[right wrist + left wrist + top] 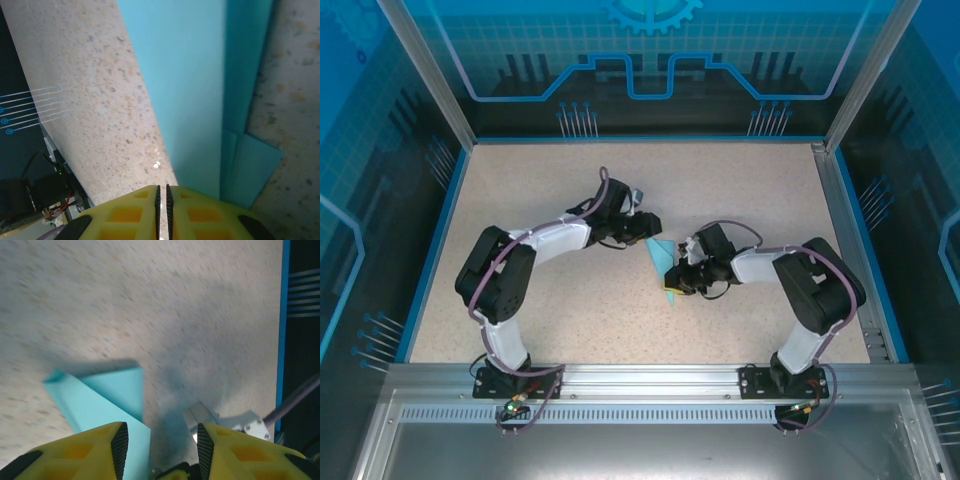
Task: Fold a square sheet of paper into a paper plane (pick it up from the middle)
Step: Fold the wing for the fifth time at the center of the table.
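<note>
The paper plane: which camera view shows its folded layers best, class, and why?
Right wrist: the paper plane appears large and close, its overlapping layer edges sharp. Left wrist gives one folded end; top external gives a small sliver, layers unreadable.

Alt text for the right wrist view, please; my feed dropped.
A folded light-turquoise paper plane lies on the speckled table, running from the top edge down to the right gripper. Its yellow fingers are almost together, a thin slit between them; whether they pinch paper is unclear.
</note>
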You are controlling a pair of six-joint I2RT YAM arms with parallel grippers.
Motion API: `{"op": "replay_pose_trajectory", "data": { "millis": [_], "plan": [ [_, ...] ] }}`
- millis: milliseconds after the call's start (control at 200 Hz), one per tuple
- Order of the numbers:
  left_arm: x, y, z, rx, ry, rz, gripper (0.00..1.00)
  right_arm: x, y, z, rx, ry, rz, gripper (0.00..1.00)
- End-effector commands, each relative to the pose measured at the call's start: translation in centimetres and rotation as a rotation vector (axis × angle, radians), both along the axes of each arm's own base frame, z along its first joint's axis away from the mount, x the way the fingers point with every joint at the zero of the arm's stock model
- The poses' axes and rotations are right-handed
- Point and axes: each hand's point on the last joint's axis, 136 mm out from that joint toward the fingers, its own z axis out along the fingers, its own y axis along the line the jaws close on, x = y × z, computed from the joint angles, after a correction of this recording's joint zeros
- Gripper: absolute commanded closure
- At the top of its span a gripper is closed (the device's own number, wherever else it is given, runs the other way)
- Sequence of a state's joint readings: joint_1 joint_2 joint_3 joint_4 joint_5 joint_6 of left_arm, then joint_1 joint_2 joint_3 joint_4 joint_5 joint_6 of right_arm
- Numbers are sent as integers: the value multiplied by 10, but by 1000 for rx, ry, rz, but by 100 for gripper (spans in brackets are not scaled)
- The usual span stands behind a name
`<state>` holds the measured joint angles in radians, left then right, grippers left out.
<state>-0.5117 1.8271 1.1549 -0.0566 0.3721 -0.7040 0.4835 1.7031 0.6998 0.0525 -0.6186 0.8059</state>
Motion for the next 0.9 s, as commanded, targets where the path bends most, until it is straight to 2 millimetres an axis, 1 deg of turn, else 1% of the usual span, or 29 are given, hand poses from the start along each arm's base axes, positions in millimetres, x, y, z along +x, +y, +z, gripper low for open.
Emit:
{"op": "replay_pose_trajectory", "data": {
  "millis": [0,65,110,195,295,390,465,560,700,895],
  "plan": [
    [-22,-8,-24,93,62,-32,58,5,-3,24,8,-50,-24,85],
    [-26,-16,-36,102,89,-47,59,8,-12,32,-4,-84,-48,82],
    [-28,-19,-42,107,106,-50,59,9,-23,32,-40,-90,-76,80],
    [-29,-20,-47,107,118,-35,58,13,-44,29,-89,-91,-127,78],
    [-31,-20,-46,96,124,-24,54,17,-63,25,-124,-84,-182,76],
    [-34,-20,-38,96,114,-22,51,20,-74,20,-164,-73,-204,75],
    [-39,-20,-34,128,116,-14,47,20,-77,16,-181,-65,-210,74],
    [-46,-17,-34,210,117,1,46,21,-77,15,-175,-66,-220,73],
    [-53,-12,-39,302,129,36,45,19,-80,14,-183,-76,-233,69],
    [-57,-14,-40,328,129,32,45,17,-81,13,-180,-90,-230,64]
  ]
}}
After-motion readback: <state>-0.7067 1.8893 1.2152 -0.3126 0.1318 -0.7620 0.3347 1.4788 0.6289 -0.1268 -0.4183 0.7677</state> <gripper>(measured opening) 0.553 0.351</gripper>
